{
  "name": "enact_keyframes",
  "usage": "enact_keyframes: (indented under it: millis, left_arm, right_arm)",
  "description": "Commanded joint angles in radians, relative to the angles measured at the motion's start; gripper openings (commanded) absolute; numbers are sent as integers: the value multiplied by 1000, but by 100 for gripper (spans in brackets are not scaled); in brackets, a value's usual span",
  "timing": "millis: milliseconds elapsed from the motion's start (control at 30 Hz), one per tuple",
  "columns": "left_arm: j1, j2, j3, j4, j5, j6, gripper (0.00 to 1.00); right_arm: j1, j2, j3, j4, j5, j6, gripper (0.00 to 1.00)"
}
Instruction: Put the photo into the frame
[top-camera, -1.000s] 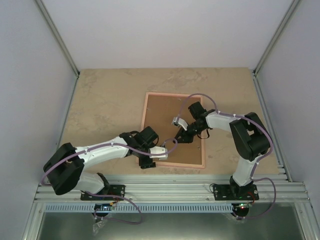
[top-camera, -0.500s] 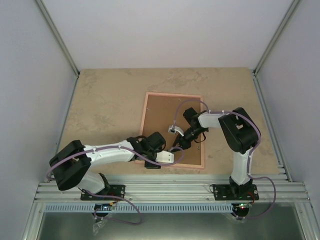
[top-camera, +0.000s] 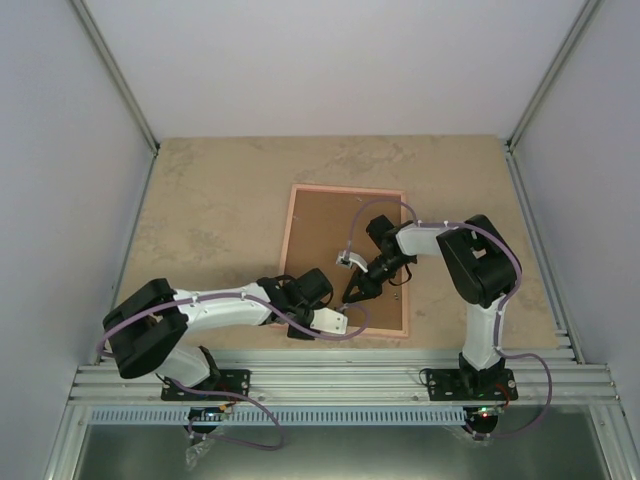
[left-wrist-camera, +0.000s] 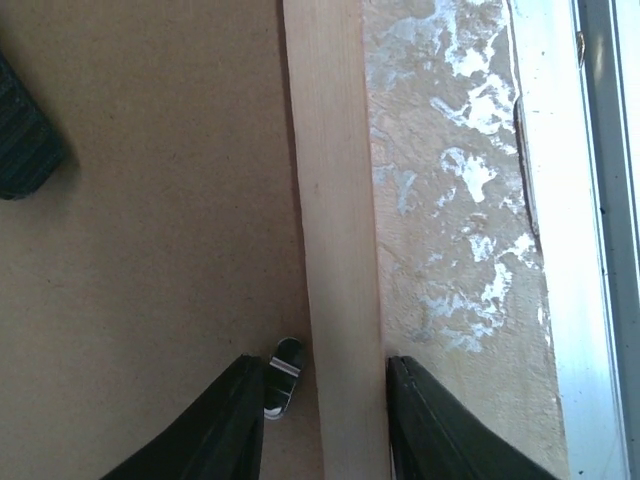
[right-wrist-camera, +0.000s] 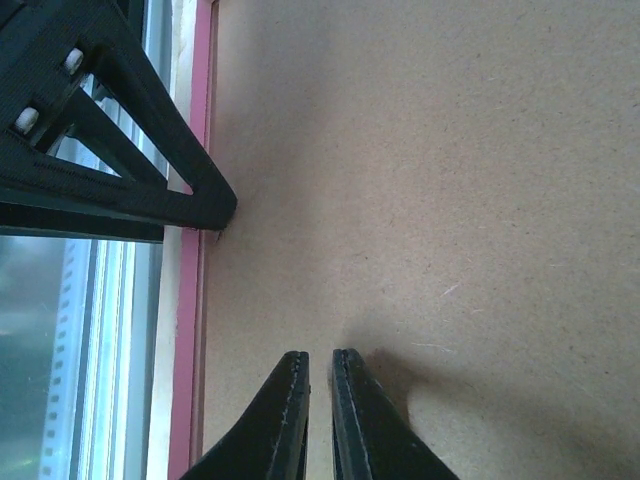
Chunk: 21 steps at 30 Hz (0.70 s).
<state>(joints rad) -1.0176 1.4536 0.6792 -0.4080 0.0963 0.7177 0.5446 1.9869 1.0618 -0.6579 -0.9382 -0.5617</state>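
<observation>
The frame (top-camera: 345, 187) lies face down on the table, its pink rim around a brown backing board (top-camera: 325, 230). The photo is hidden. My left gripper (top-camera: 335, 322) is at the frame's near edge. In the left wrist view its jaws (left-wrist-camera: 325, 375) straddle the pale frame rail (left-wrist-camera: 335, 250): one finger touches the rail's outer side, the other rests on the board with a gap, beside a small metal clip (left-wrist-camera: 283, 385). My right gripper (top-camera: 352, 293) points down at the board (right-wrist-camera: 450, 180), its fingers (right-wrist-camera: 320, 357) nearly together with nothing between them.
The tan marbled table (top-camera: 210, 210) surrounds the frame. A metal rail (top-camera: 340, 378) runs along the near edge just in front of the frame's rim (right-wrist-camera: 195, 300). White walls (top-camera: 60, 150) close in the left, right and back.
The left gripper has slid right along the frame's near edge and its jaws have narrowed around the rail. The right gripper has come down and nearer over the board.
</observation>
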Motion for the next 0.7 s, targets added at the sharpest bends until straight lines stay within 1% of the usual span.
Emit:
enact_keyframes:
  millis: [0,333,400,467,567,667]
  left_arm:
    - [-9,25,-26,-17,3,34,33]
    - [-24,29,-54,-35,-25,80,9]
    - [-24,19,-48,-47,-26,85,8]
    - [-24,1,-28,-56,-25,64,12]
    - [-18,-29,20,-77,-8,8,29]
    - [34,-57,101,-129,70,-65,42]
  right_arm:
    - [9,56,-37,5,178,-18,10]
    - [6,46,-43,7,175,-21,10]
    - [6,42,-43,5,174,-20,10]
    - [6,30,-41,2,163,-20,10]
    - [3,-25,-28,-17,118,-32,12]
    - [-21,-97,6,-41,61,-44,18]
